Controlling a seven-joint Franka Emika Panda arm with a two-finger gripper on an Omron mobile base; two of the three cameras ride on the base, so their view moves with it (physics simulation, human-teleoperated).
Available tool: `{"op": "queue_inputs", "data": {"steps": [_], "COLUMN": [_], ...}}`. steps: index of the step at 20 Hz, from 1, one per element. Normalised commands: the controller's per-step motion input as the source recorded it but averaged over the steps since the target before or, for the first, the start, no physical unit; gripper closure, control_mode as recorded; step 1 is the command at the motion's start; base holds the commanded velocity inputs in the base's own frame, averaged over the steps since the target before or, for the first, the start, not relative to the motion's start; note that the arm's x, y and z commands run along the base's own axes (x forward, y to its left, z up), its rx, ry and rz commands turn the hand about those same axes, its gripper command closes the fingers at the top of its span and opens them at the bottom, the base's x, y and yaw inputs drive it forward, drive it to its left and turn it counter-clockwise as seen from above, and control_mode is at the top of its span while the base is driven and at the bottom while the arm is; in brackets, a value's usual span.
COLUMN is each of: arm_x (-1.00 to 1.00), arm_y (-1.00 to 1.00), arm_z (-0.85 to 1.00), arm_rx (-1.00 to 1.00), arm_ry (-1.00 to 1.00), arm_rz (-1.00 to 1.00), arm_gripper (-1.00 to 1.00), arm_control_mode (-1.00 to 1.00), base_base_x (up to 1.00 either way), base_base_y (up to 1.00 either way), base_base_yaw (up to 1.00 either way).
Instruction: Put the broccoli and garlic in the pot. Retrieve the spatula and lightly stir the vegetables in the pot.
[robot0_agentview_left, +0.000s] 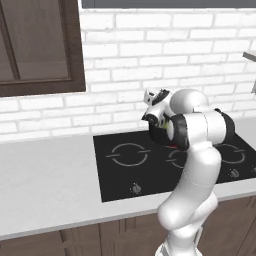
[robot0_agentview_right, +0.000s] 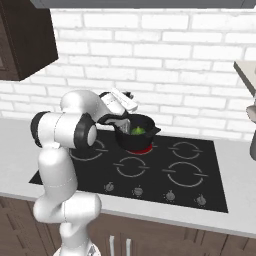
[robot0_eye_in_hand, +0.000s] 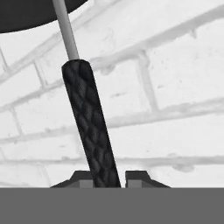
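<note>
Spatula handle (robot0_eye_in_hand: 89, 127), a dark textured grip on a thin pale grey shaft, clamped between the two small dark fingertips (robot0_eye_in_hand: 81, 178) at the bottom of the hand view, jaws closed tight on either side of it. Shaft running up and away to meet the dark curved rim at the top left of that view, most likely the pot's edge; slotted head not visible, so cannot tell how deep it sits. Gripper (robot0_agentview_right: 123, 113) poised just at the left rim of the small round black cooking pot (robot0_agentview_right: 136, 135) with two short side handles, hand tipped toward it in the right base view. Bright green lumpy broccoli floret (robot0_agentview_right: 137, 131) lying inside the pot. Garlic too small or too hidden to make out; cannot confirm from here whether in the pot. Pot standing on the rear burner of the black glass cooktop (robot0_agentview_right: 165, 172), a red glow beneath it, white brick wall (robot0_agentview_right: 165, 60) behind.

Judged progress: broccoli placed, spatula retrieved and brought to the pot, stirring at hand or just under way. Left to do: a light stir of the vegetables, and the garlic's placement unverified.
</note>
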Motion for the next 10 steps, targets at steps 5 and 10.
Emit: {"op": "queue_inputs", "data": {"steps": [5, 10], "arm_x": [0.02, 0.02], "arm_y": [-0.25, -0.25], "arm_z": [-0.22, -0.25], "arm_rx": [0.00, 0.00], "arm_ry": [0.00, -0.05], "arm_rz": [0.00, 0.00], "arm_gripper": [1.00, 1.00], "arm_control_mode": [-1.00, -1.00], "base_base_x": [0.00, 0.00], "base_base_y": [0.00, 0.00], "base_base_yaw": [0.00, 0.00]}}
